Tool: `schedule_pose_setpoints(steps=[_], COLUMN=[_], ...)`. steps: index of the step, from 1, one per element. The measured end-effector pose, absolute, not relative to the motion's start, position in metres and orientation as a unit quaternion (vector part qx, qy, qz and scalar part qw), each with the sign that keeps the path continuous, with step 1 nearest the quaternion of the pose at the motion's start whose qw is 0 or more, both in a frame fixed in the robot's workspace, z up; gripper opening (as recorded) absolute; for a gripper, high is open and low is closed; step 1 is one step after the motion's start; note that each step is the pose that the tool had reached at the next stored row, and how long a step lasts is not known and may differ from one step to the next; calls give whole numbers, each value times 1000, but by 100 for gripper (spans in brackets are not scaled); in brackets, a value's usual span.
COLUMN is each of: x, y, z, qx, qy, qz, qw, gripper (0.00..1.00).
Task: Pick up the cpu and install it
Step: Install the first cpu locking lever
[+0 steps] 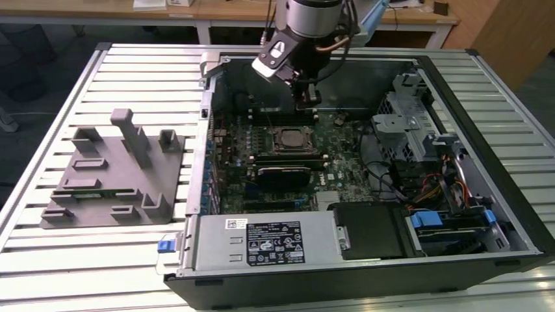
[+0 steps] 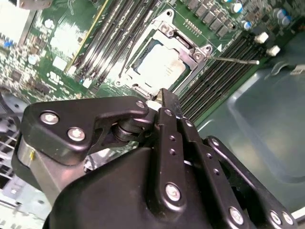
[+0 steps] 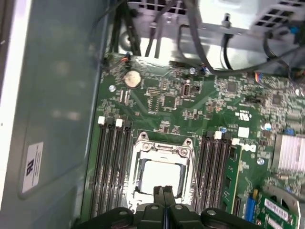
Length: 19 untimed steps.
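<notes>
The gripper point(image 1: 305, 99) points straight down from the arm over the open computer case point(image 1: 511, 214). Its two fingers are pressed together and hold nothing. Just below the tips, the cpu point(image 3: 161, 177) lies flat in the socket point(image 3: 143, 143) of the motherboard point(image 1: 347, 162), its edges square with the frame. The case rests on a slatted metal table point(image 1: 130, 71), with a grey tray point(image 1: 104, 188) beside it at the exterior view's left.

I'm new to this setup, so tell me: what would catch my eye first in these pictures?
An open computer case lies on a slatted table, green motherboard exposed. The black pincer hangs shut close to the socket, where the cpu sits, pale silver. A grey moulded tray lies at the exterior view's left.
</notes>
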<state>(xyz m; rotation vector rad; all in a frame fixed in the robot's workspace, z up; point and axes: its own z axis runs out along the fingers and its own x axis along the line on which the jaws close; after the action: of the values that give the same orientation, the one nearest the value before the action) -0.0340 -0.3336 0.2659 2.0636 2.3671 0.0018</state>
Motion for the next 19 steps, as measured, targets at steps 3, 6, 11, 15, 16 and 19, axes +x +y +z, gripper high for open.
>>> schedule_pose_setpoints(steps=[3, 6, 11, 15, 16, 19], x=[-34, -34, -34, -34, -34, -34], y=[-334, -334, -334, -334, -334, -334], z=[266, 265, 265, 265, 265, 265], qx=[636, 615, 591, 562, 555, 533], qy=[772, 788, 807, 827, 832, 846], qz=[0, 0, 0, 0, 0, 0], qw=[1, 1, 1, 1, 1, 1], gripper=[11, 11, 11, 11, 11, 11])
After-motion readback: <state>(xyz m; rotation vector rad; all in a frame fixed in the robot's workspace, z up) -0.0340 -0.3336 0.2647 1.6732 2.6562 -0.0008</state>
